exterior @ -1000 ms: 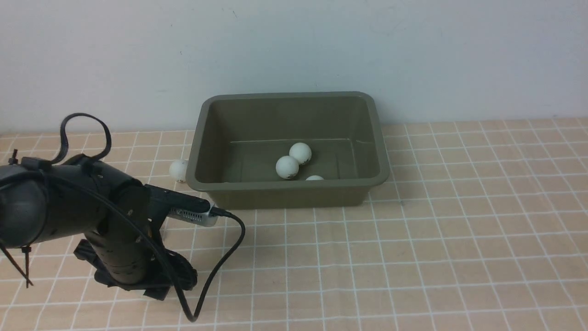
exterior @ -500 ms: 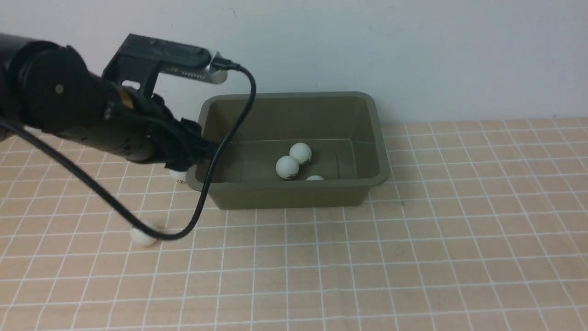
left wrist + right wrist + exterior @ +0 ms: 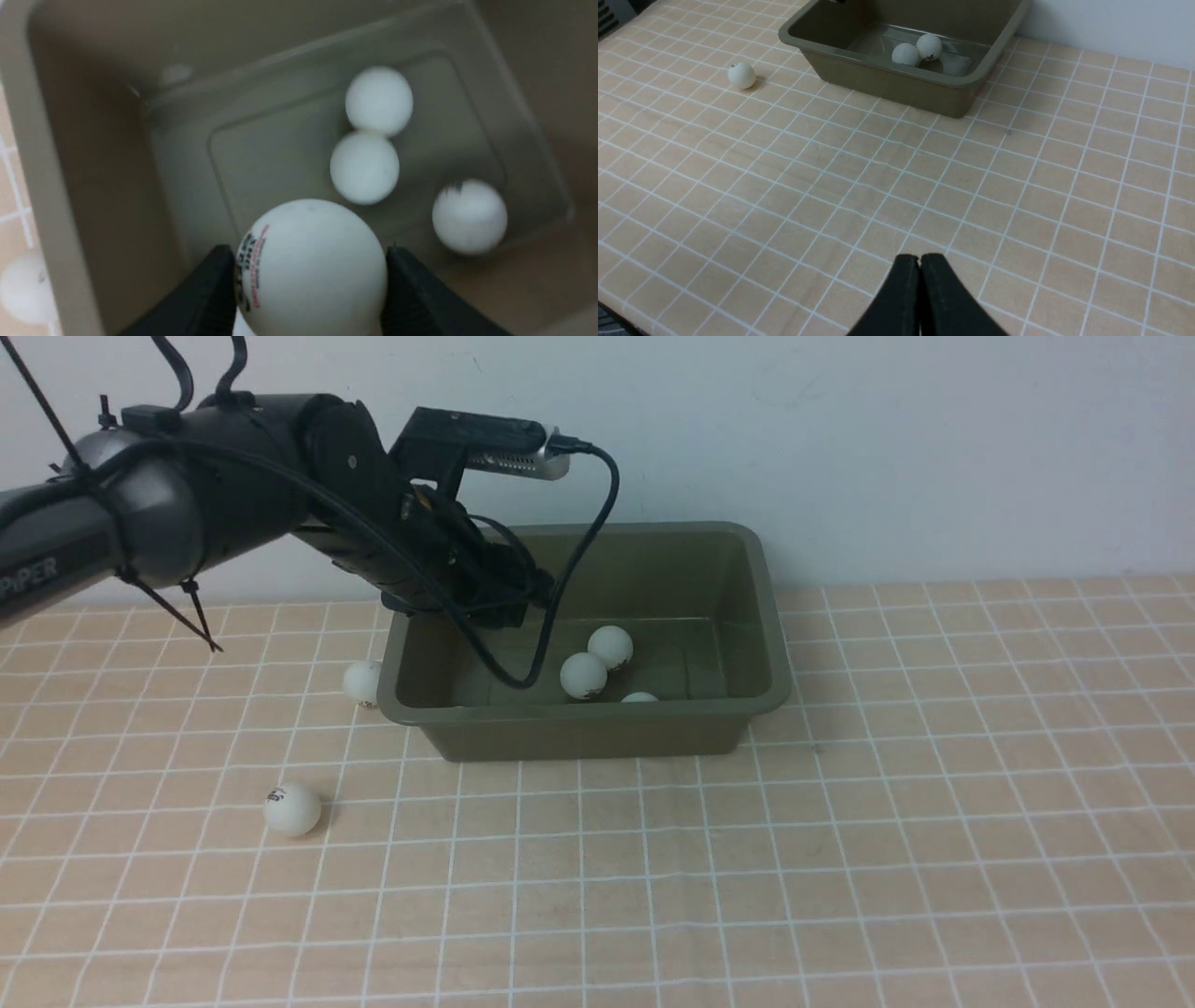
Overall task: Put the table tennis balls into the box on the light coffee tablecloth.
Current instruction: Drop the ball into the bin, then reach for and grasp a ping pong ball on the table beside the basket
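While the left arm leans over the box's left end in the front view, two loose balls lie on the tablecloth outside it. Left wrist view: left pincer clasps one ball, box floor directly beneath, four balls there. Right wrist view: right pincer pressed together, empty.

Four white balls inside olive box
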Action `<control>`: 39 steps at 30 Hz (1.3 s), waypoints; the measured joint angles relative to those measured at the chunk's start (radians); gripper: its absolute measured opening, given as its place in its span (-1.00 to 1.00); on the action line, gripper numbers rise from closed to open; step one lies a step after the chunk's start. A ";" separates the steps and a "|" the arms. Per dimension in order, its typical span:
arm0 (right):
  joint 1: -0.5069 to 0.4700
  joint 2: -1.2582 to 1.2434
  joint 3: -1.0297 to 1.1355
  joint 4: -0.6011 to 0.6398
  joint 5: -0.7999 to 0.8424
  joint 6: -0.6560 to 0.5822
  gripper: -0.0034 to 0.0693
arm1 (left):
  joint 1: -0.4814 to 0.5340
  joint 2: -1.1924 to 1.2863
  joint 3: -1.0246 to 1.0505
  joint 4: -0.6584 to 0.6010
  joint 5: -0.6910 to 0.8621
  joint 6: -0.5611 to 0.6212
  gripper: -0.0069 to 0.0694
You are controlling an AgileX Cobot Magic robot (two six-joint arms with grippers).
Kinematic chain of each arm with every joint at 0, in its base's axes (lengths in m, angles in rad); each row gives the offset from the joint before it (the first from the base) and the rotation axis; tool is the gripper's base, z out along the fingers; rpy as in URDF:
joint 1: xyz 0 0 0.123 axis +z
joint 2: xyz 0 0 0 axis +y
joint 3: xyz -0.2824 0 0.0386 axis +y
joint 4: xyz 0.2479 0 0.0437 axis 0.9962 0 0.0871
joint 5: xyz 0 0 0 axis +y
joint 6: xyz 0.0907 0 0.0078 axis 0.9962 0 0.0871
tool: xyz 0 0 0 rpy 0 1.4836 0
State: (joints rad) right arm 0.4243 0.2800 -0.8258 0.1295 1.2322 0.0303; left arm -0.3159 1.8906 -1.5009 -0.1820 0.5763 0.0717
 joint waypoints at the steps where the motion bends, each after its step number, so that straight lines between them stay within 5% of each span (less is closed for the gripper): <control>1: 0.000 0.000 0.000 0.000 0.005 0.000 -0.95 | 0.000 0.002 -0.001 -0.004 -0.016 -0.013 0.02; 14: 0.000 0.000 0.000 0.000 0.012 0.000 -0.95 | 0.000 0.003 -0.006 -0.021 -0.067 -0.024 0.03; 26: 0.000 0.000 0.000 0.000 0.012 0.000 -0.95 | 0.000 0.007 -0.008 -0.021 -0.049 -0.023 0.24; 39: 0.000 0.000 0.000 0.001 0.012 -0.022 -0.95 | 0.109 -0.238 0.006 0.227 0.311 0.001 0.24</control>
State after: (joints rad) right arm 0.4243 0.2800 -0.8258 0.1306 1.2446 0.0086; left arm -0.2066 1.6529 -1.4951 0.0446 0.8876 0.0726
